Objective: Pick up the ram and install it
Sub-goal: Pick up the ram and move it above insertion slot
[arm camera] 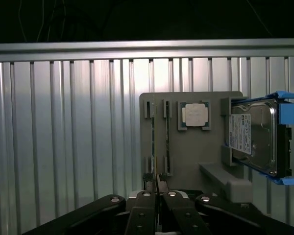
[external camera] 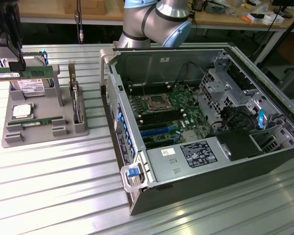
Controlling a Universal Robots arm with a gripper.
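In the exterior view, the gripper (external camera: 18, 64) is seen near the exterior view's left edge, jaws clamped on the ram (external camera: 36, 71); this thin green board is held level above the grey holder tray (external camera: 44, 137), one end cut off by the frame; bare ribbed aluminium table (external camera: 63, 186) separates the tray from the open computer case (external camera: 196, 181). In the wrist view, the ram (arm camera: 154, 166) is seen edge-on and hard to make out, pinched between black fingers (arm camera: 142, 210) over the tray (arm camera: 186, 156); a square CPU chip (arm camera: 195, 115) and a glossy hard drive (arm camera: 255, 137) are seated alongside.
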